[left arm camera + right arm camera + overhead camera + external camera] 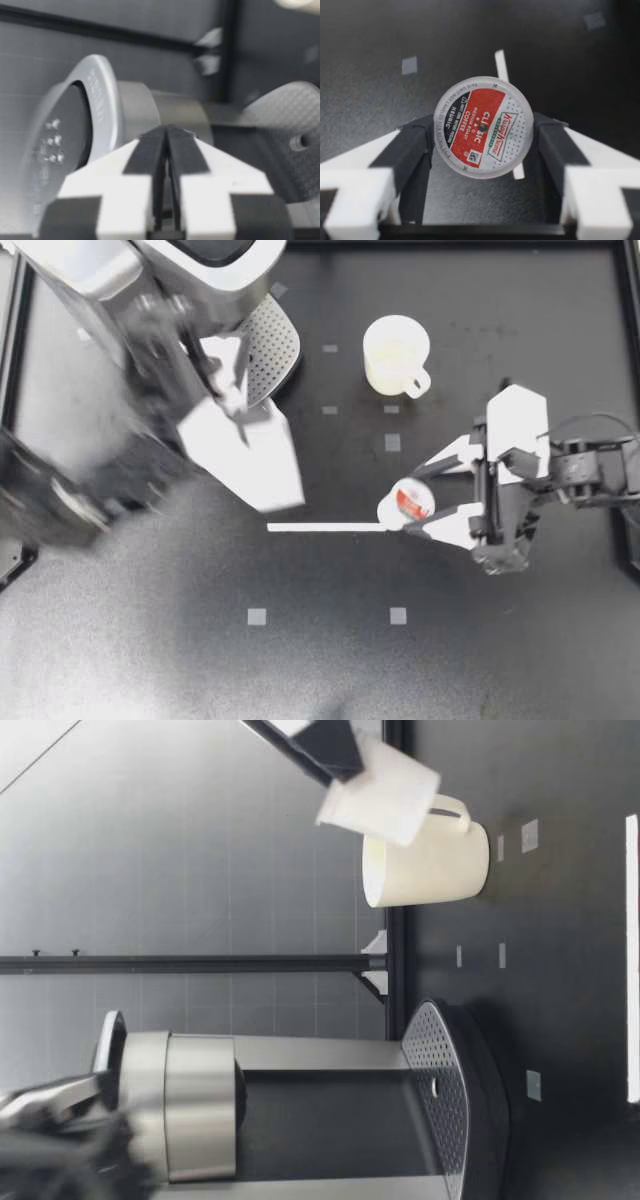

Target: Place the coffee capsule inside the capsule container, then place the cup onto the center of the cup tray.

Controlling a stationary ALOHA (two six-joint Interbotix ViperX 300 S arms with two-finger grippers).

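Right of centre in the top view, my right gripper (pixel 412 502) clasps the coffee capsule (pixel 415 504) by its sides, above the table (pixel 330 670); it is likely light, thin-walled and crushable. Upper left, my blurred left gripper (pixel 238 410) seems pinched shut, empty.

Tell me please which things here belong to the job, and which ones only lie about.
For the job: coffee capsule, held in my right pincer; cup; cup tray; coffee machine.
Only lying about: white strip; small grey squares.
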